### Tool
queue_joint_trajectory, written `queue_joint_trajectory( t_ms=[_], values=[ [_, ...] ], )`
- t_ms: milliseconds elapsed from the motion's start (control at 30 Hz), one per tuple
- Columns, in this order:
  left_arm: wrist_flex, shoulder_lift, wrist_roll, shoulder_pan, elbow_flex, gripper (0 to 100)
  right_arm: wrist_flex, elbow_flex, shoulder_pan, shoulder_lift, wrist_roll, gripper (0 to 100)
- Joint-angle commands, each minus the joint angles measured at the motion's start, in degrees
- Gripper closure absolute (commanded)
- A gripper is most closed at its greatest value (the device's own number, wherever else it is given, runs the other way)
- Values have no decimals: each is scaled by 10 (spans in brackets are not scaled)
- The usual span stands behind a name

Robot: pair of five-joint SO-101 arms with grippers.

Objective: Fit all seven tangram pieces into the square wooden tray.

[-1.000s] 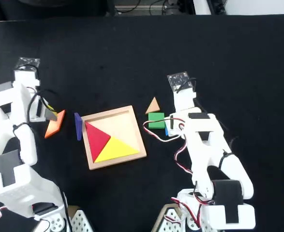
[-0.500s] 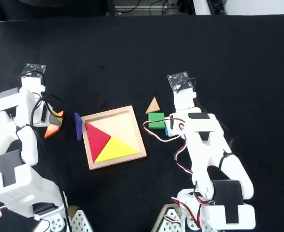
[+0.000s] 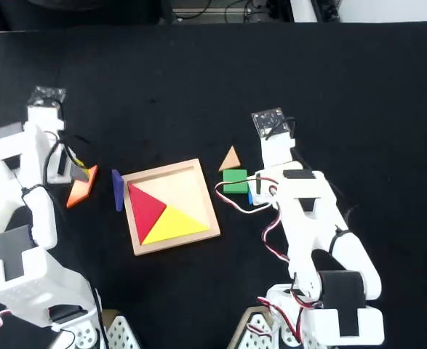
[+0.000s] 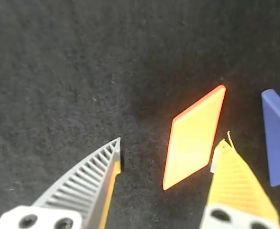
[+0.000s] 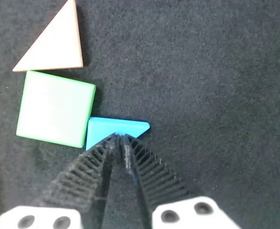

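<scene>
Black tabletop (image 3: 162, 87), orange parallelogram (image 4: 194, 136) with long axis diagonal, within the spread left end effector (image 4: 171, 143)

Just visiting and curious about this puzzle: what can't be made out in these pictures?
The light blue triangle: right wrist view, the right gripper covers part of it; high view, the arm hides most of it.
The dark blue piece: left wrist view, cut off by the frame edge, so its shape is unclear.
The orange parallelogram: high view, the left gripper covers one end.
</scene>
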State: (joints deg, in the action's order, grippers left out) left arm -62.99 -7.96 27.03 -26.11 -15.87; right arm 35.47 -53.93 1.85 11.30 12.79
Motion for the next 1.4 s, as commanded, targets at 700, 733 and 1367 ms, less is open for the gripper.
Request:
queue_joint_trajectory(
  t_ms=[700,733,1367],
  values=[
    [-68,-110,0,21,124,716,4,21,11,-4,4,985],
    [-102,-92,1,21,145,715,4,21,11,-4,4,985],
    [-18,-162,60,-8,124,718,4,21,11,-4,4,986]
  ],
)
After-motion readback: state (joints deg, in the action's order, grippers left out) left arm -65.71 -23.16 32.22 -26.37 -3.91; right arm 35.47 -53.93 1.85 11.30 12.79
